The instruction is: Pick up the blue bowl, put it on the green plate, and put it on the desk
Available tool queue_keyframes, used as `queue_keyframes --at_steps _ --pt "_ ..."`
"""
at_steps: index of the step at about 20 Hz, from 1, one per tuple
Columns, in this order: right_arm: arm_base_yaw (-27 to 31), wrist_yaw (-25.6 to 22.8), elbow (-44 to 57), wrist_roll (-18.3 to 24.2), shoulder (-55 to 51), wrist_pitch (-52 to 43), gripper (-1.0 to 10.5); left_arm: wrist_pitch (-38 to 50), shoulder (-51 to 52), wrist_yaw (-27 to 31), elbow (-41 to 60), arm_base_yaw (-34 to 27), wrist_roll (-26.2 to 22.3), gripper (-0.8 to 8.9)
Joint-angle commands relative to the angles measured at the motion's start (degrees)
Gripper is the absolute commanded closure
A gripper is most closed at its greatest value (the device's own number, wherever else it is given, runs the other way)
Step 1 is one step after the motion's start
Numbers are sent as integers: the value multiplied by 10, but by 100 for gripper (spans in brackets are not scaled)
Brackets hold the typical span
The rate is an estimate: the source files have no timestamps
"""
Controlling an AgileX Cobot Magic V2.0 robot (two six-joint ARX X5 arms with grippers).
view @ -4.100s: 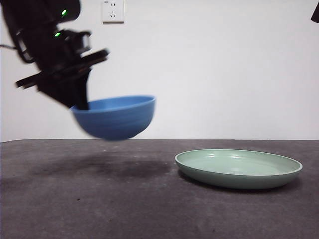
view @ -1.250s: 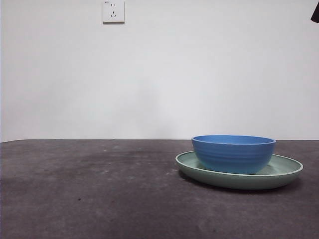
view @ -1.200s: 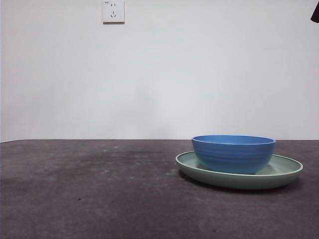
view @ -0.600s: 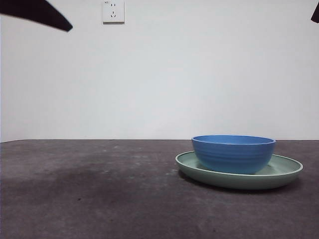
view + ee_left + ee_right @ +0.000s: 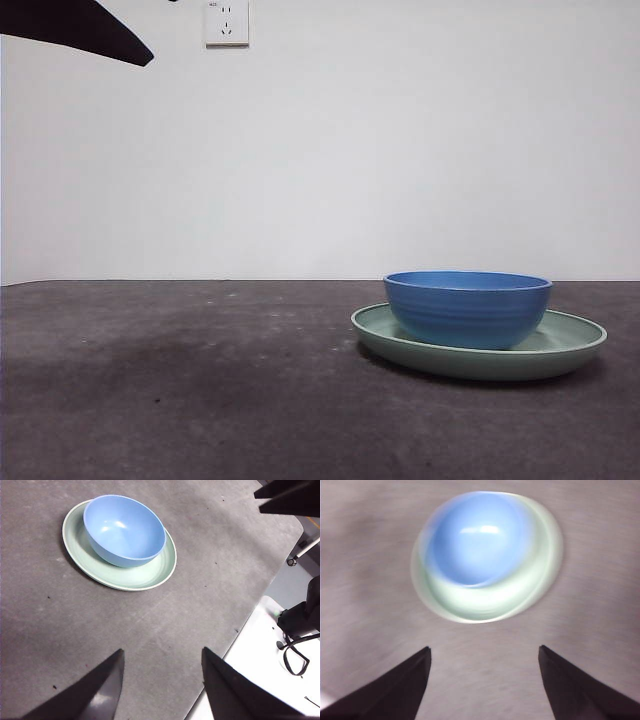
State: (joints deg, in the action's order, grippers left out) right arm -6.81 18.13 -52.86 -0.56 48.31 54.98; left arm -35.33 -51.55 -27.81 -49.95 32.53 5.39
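- One round, glossy medium-blue bowl (image 5: 468,308) with faint ridges on its outer wall; it is empty.
- One wide, shallow pale sage-green plate (image 5: 573,342) with a raised rim, lying flat on the dark grey-brown mottled desk (image 5: 200,400).
- The blue bowl (image 5: 124,529) sits upright inside the green plate (image 5: 160,570), off-centre, toward one side of the rim.
- Two grippers, both high above the desk and well apart from the bowl.
- The left gripper (image 5: 161,682) has its two black jaws spread apart, holding nothing.
- The right gripper (image 5: 484,680) looks down on the bowl (image 5: 477,537) and plate (image 5: 520,597) in a blurred picture; its jaws are spread wide, holding nothing.
- One white wall socket (image 5: 227,22) on the white wall.
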Motion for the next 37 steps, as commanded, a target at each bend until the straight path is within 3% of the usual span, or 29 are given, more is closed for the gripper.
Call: queue_keyframes --at_steps 1,10,19,28,32,37 --pt "4 -13 -11 -27 38 -28 607 6 -1 -4 -4 4 -8 564" --pt "33 11 -11 -34 282 -183 631 6 -1 -4 -4 4 -9 564" --pt "32 14 -11 -34 438 -293 695 5 -1 -4 -4 4 -9 564" --pt "32 30 -11 -36 476 -331 936 4 -1 -3 -4 4 -8 564" --pt "37 34 -11 -54 472 -338 936 4 -1 -3 -4 4 -8 564" --pt "39 76 -12 -77 440 -340 936 3 -1 -3 -4 4 -8 564"
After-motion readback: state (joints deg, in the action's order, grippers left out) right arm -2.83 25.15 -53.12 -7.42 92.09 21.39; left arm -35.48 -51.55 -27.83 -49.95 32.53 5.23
